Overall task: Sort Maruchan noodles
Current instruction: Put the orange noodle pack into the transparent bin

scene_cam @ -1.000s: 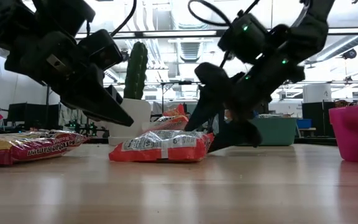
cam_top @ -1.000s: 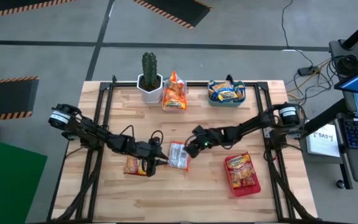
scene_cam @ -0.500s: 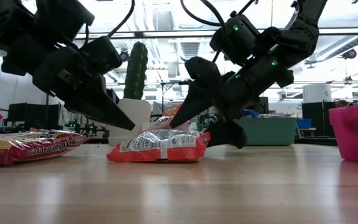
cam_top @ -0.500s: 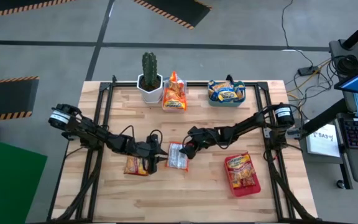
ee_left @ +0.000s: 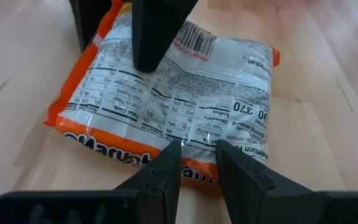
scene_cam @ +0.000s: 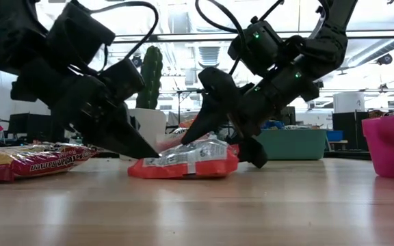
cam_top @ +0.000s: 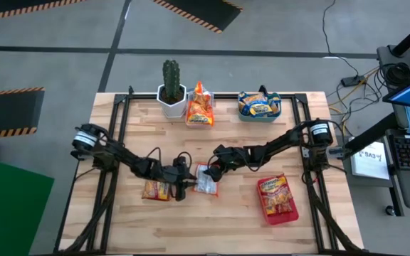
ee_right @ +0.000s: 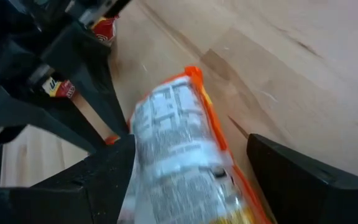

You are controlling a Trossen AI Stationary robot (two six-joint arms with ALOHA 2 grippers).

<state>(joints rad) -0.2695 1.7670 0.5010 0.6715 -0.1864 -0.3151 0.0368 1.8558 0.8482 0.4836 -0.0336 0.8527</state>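
On the near right of the wooden table [cam_top: 226, 220] a red tray [cam_top: 279, 199] holds red noodle packets. At mid-table an orange packet [cam_top: 206, 180] lies back-side up, with both grippers on it. The left gripper [cam_top: 188, 186] meets its left edge, fingers [ee_left: 166, 171] nearly pressed together with only a narrow gap; whether they pinch the wrapper I cannot tell. The right gripper [cam_top: 213, 171] straddles the packet's far right end, fingers spread wide on either side. Just left lies another packet [cam_top: 156, 190], under the left arm. Along the far edge stand a potted cactus [cam_top: 171, 89], an upright orange packet [cam_top: 200, 107] and a teal bin [cam_top: 259, 107] with blue-and-yellow packets.
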